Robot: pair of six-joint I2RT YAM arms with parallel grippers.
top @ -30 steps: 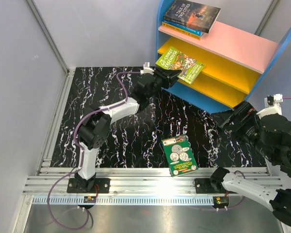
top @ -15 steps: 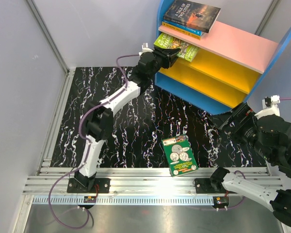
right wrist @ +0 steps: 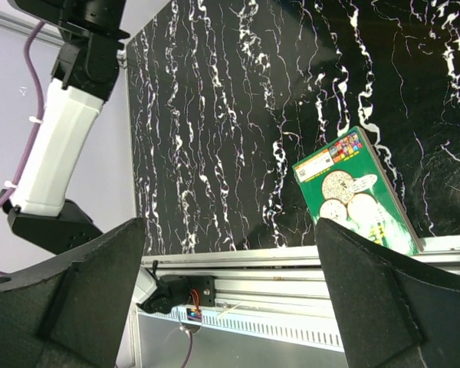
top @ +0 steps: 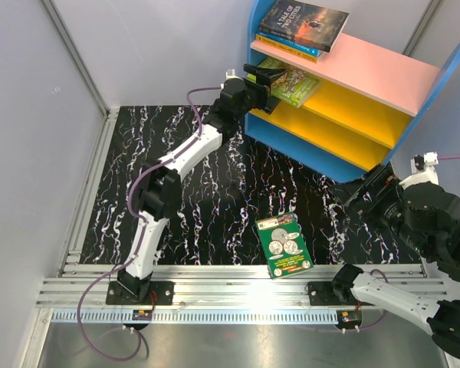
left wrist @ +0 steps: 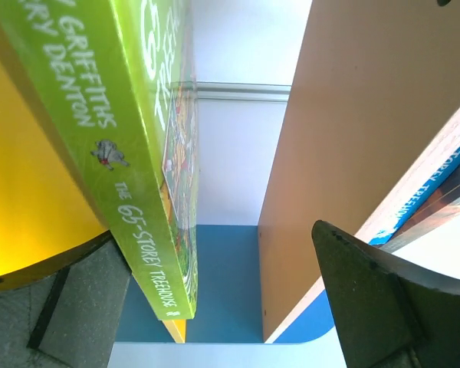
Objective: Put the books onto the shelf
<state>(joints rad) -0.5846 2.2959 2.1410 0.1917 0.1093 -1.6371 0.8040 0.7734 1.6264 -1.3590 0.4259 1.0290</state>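
Books: lime-green glossy paperback (top: pixel 293 81) on the upper yellow board of the blue-sided shelf (top: pixel 376 73), near its edge, between our open left fingers (left wrist: pixel 383 299). Risk: a retreating finger snags it and drags it off. Green coin-cover paperback (top: pixel 284 244) on black marbled surface (top: pixel 215 176); right fingers (right wrist: pixel 376 299) open, empty.

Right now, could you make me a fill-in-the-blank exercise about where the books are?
The dark paperback "A Tale of Two Cities" lies on a blue paperback on the ___ top board of the blue-sided shelf.
The lime-green paperback lies on a ___ lower board.
The green paperback with silver coins lies on the black marbled ___.
The left gripper stands ___.
Missing words: pink, yellow, table, open.
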